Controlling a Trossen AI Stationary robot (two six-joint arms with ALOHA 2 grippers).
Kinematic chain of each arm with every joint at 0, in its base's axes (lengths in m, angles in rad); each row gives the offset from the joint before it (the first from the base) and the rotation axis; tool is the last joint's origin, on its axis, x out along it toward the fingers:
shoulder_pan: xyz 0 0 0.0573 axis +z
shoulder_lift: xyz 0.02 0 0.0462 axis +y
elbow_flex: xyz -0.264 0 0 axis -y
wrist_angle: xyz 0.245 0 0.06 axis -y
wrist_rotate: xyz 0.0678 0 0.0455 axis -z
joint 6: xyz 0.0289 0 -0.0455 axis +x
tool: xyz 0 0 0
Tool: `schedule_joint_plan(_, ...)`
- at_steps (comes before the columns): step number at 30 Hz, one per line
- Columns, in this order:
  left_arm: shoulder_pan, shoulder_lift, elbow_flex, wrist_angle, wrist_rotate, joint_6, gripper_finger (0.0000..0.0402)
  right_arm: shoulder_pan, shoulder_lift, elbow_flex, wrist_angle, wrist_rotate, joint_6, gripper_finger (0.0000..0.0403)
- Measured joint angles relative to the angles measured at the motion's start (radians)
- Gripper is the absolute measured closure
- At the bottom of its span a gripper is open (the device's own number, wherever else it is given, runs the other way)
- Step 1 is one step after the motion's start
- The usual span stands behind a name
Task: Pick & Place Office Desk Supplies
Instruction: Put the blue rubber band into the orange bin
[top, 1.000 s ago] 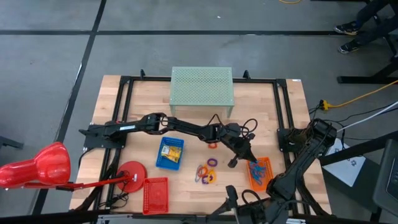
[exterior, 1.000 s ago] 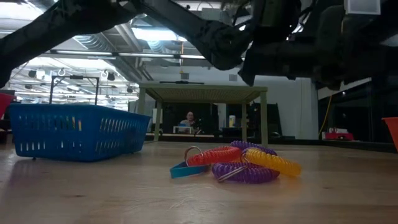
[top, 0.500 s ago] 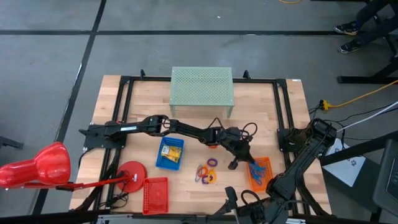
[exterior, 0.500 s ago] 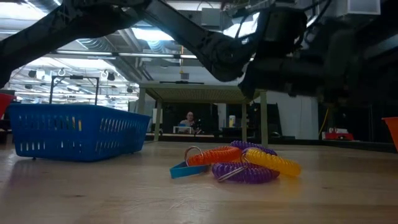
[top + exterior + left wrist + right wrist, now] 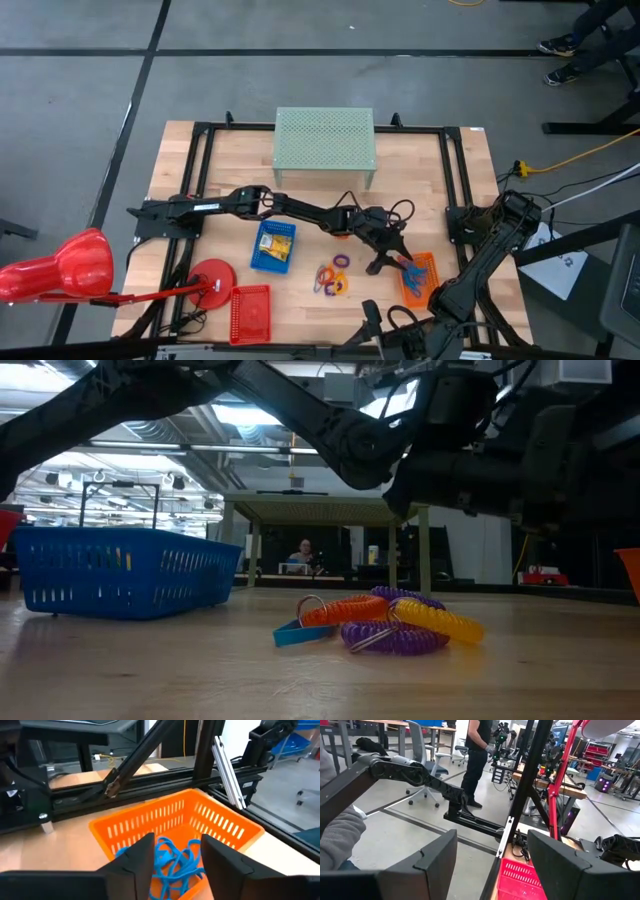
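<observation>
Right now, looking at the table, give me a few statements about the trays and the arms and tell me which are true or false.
1. The left gripper is at the orange tray. True.
2. The orange tray holds yellow-and-black clips. False: it holds blue wire loops.
3. The left gripper's fingers are open. True: the left wrist view shows a gap between them.
4. The coiled loops lie inside the red tray. False: they lie on the bare table.
5. The right gripper is working over the blue tray. False: it is off the table's front edge.
</observation>
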Motion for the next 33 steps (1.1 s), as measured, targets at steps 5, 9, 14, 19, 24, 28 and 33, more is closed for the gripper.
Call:
schedule_joint_plan(5,0.018,-0.041,0.0,-0.07,0.025,0.012,0.0225,0.009,0.0,0.0,0.001,0.001,-0.006,0.016)
schedule_joint_plan(9,0.053,-0.102,0.0,-0.162,0.041,0.013,0.0232,0.038,-0.005,0.0,0.003,0.058,-0.034,0.016)
schedule_joint_plan(14,0.066,-0.182,-0.002,-0.35,0.044,0.055,0.0246,0.083,-0.016,0.001,-0.014,0.205,-0.053,0.016)
schedule_joint_plan(19,0.059,-0.306,0.001,-0.748,-0.008,0.181,0.0253,0.107,-0.015,0.001,-0.021,0.259,-0.053,0.016)
schedule_joint_plan(24,0.03,-0.39,0.0,-1.133,-0.195,0.231,0.0252,0.114,-0.017,0.001,-0.029,0.344,-0.053,0.016)
schedule_joint_plan(28,-0.027,-0.421,0.0,-1.273,-0.253,0.16,0.0253,0.114,-0.017,0.001,-0.068,0.371,-0.03,0.016)
schedule_joint_plan(33,-0.166,-0.423,-0.001,-1.336,-0.407,0.035,0.0254,0.119,-0.017,0.001,-0.149,0.355,0.11,0.016)
